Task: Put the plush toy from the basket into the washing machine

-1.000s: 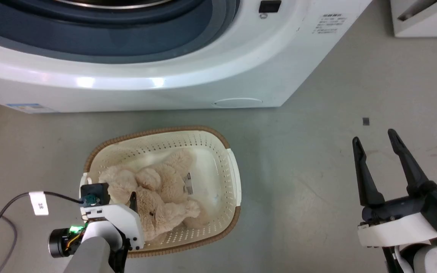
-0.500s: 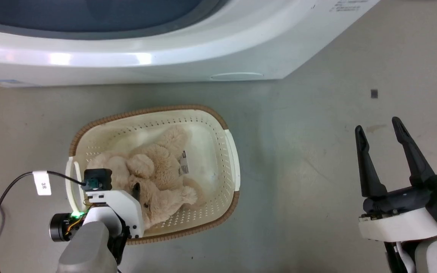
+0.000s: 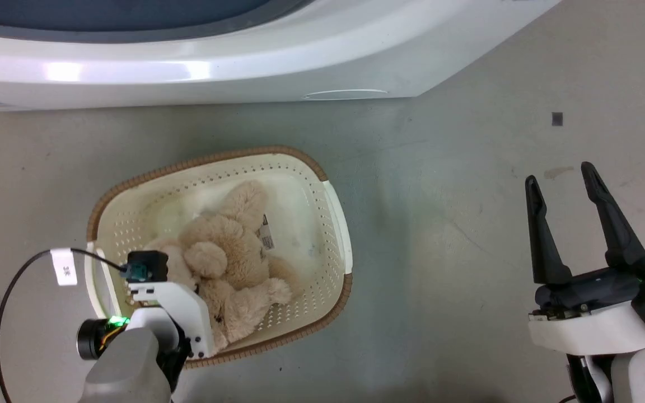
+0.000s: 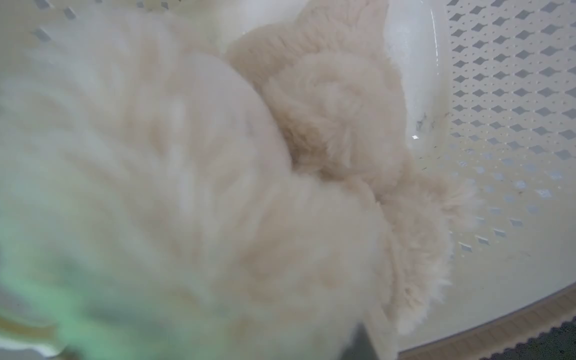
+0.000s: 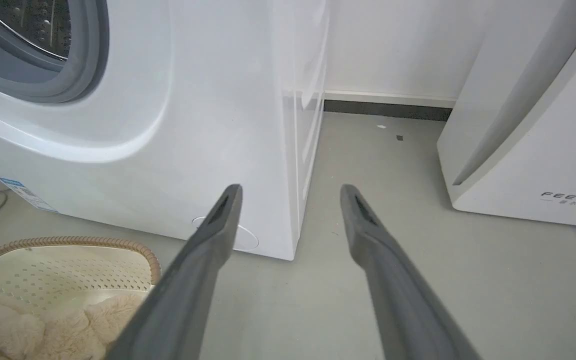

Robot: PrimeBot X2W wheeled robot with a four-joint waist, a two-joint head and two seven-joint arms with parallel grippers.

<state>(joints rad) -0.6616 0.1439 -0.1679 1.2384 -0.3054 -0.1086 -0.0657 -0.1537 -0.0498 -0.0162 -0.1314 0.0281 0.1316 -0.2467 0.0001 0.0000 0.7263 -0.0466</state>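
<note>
The plush toy [image 3: 227,257], a fluffy beige bear, lies in the cream perforated basket [image 3: 199,162] on the floor before the washing machine [image 3: 244,73]. My left gripper [image 3: 202,305] reaches down into the basket's near end, its fingers buried in the fur. In the left wrist view the plush toy [image 4: 318,110] presses close to the camera, with the basket [image 4: 518,320] wall behind it; whether the jaws are closed is hidden. My right gripper [image 3: 560,179] hangs open over bare floor to the right. The right gripper [image 5: 290,187] points at the washing machine [image 5: 168,125] corner, near the basket [image 5: 68,242].
A white slanted appliance lettered FEELBIRD [image 5: 533,150] stands right of the washer, with a floor gap between them. A black cable with a white tag [image 3: 65,267] trails from my left wrist. The grey porthole gasket [image 5: 43,85] shows at the upper left.
The head camera has tilted, shifting the whole picture. My left wrist has sunk deeper over the toy, and the dark finger seen earlier is now hidden. The right gripper stays open.
</note>
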